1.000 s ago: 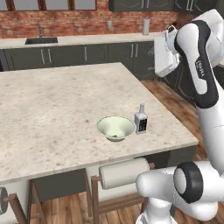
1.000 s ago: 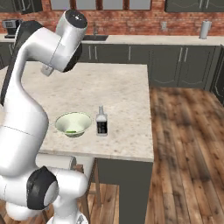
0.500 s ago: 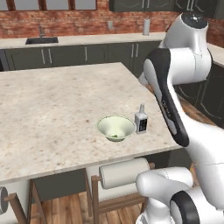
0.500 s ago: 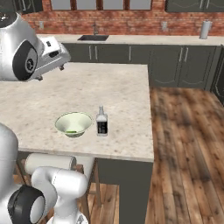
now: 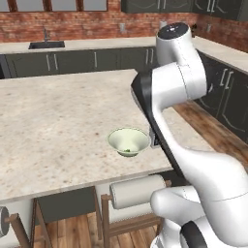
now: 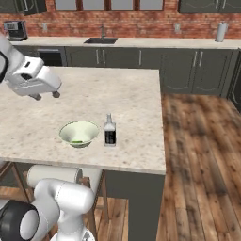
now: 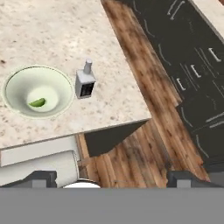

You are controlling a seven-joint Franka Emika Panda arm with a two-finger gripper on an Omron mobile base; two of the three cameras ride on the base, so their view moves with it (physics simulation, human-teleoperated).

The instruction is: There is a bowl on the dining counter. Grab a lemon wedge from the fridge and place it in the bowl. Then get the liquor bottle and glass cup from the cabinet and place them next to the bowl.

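- Gripper (image 6: 46, 95) hangs in the air above the left part of the island, well apart from the bowl and the bottle; its two dark fingertips stand wide apart and hold nothing.
- In the hand view the two fingertips (image 7: 41, 177) rise at the bottom, one at each side, with bare floor and counter between them.
- Bowl (image 6: 79, 133) sits on the dining counter (image 6: 132, 101) near its near edge: round, shallow, glossy, pale cream-green, with a thin rim.
- Lemon wedge (image 7: 37, 103) lies inside the bowl, a small green curved piece near the bottom; it is plain from the hand view and shows as a small green speck in the right base view.
- Liquor bottle (image 6: 109, 132) stands upright just to the right of the bowl, close beside it: squarish pale body, dark label, short narrow neck.
- In the left base view the white arm covers the bottle in large part, while the bowl (image 5: 128, 142) is in full sight.
- Counter top is beige speckled stone on a dark base; a padded stool (image 5: 136, 190) with a wooden frame is tucked under its near edge.
- Floor (image 6: 197, 155) to the right is of brown wooden planks.
- Far wall is red brick, with dark cabinets (image 6: 141, 59) and a sink (image 6: 100, 40) along it.
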